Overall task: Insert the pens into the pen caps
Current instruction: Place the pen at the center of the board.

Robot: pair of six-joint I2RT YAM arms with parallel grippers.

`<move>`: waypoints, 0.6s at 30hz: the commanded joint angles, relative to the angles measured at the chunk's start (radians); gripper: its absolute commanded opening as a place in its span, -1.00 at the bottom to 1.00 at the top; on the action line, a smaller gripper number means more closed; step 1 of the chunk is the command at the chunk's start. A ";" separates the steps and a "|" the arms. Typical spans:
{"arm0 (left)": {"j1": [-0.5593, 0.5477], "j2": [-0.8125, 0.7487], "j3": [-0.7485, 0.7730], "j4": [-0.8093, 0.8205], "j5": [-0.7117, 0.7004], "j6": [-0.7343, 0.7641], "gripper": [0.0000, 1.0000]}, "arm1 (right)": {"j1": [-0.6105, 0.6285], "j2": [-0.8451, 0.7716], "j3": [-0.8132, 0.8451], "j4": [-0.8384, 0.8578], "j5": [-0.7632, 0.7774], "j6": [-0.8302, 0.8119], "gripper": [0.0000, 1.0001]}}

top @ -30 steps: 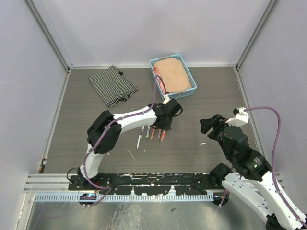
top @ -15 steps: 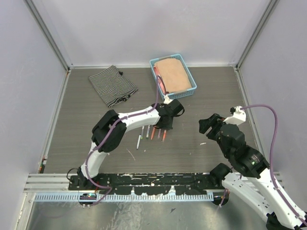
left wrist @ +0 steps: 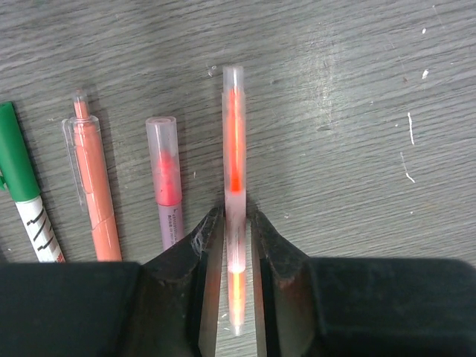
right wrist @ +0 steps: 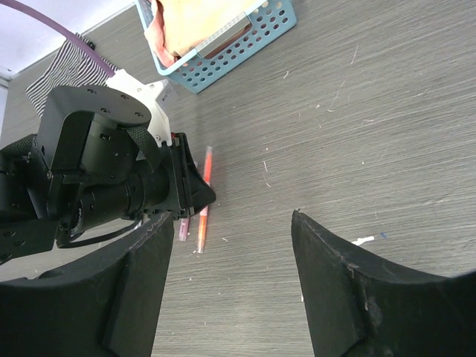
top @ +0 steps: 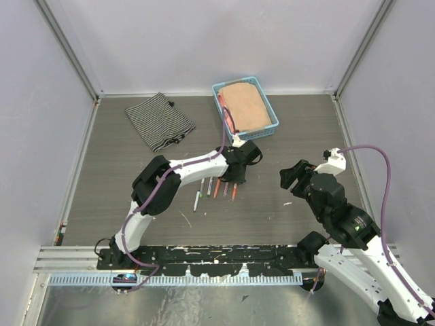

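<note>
Black fingers (left wrist: 186,260) of the left tool (left wrist: 236,223) are slightly open around a translucent orange pen (left wrist: 234,141), partway along its length, so most of the barrel juts out ahead and a short end shows between the jaws. The pen points along the grey wood-grain surface (left wrist: 357,89); whether it touches cannot be told. Just beside it lie a pink pen (left wrist: 167,178), an orange pen (left wrist: 93,186) and a green-capped white pen (left wrist: 22,186), side by side and apart from one another. This row sits about mid-surface. The right tool (right wrist: 232,219) hangs with its fingers wide apart and nothing between them, nearer the right edge. A blue basket (top: 268,129) holding tan cloth stands by the far edge. A striped cloth (top: 160,121) lies toward the far left corner.
</note>
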 commanded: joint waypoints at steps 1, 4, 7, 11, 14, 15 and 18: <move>-0.004 0.008 0.001 0.013 -0.014 -0.012 -0.41 | -0.001 0.004 0.046 0.006 0.001 0.007 0.39; -0.004 0.011 0.002 0.017 -0.004 -0.012 -0.39 | -0.001 0.004 0.047 0.000 0.004 0.007 0.39; -0.004 0.012 0.004 0.016 0.000 -0.012 -0.38 | -0.001 0.002 0.047 -0.005 0.006 0.007 0.39; -0.004 -0.009 0.009 0.016 -0.007 0.004 -0.38 | -0.001 0.001 0.051 -0.007 0.009 0.006 0.39; -0.023 -0.072 0.018 0.015 -0.068 0.039 -0.26 | -0.001 0.002 0.058 -0.015 0.010 0.003 0.39; -0.029 -0.097 0.020 0.018 -0.081 0.055 -0.23 | -0.001 0.001 0.061 -0.021 0.014 0.003 0.39; -0.045 -0.172 0.027 0.029 -0.129 0.095 -0.18 | -0.001 -0.002 0.066 -0.037 0.029 0.003 0.39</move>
